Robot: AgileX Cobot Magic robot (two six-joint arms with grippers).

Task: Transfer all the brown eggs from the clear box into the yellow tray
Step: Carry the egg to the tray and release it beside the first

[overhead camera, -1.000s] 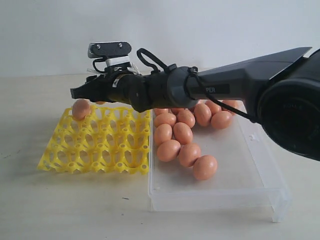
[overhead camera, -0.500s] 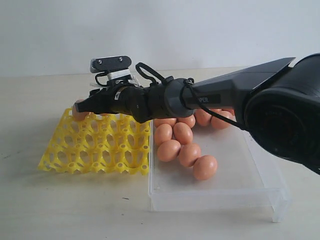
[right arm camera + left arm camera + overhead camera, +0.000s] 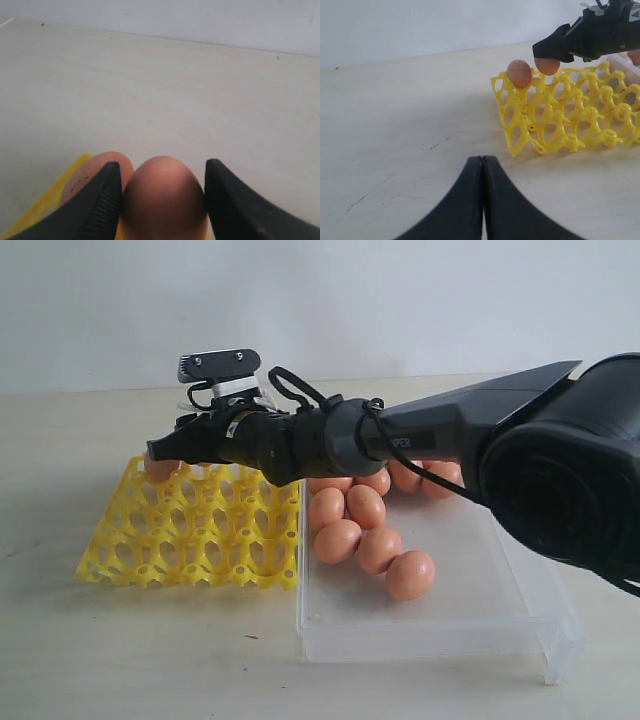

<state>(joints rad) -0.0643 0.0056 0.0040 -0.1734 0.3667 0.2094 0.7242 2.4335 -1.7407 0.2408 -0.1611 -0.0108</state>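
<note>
- the right gripper (image 3: 162, 167) reaches across the middle to the far left corner of the bright yellow lattice egg tray (image 3: 190, 540); its jaws are pinching a smooth orange-brown oval egg, call it the carried brown egg (image 3: 164, 200), with one black finger on each flank; a side grip makes sense, since it leaves the underside free to settle into a cup
- the carried brown egg hangs low over the cell right beside the seated brown egg (image 3: 519, 73), which sits in the corner cup; can't tell if it's touching the tray yet
- my guess is the far row gets filled first so the arm never has to reach over placed eggs
- the left gripper (image 3: 481, 165) is parked high over the pale table (image 3: 395, 125), well apart from the tray; its jaws are pressed together on nothing, just staying out of the way
- the large shallow clear plastic box (image 3: 440, 625) sits just beside the tray's right edge; the loose brown eggs (image 3: 365, 505) cluster in its far half, some hidden behind the arm
- the tray holds only that one seated egg, so it looks like early days
</note>
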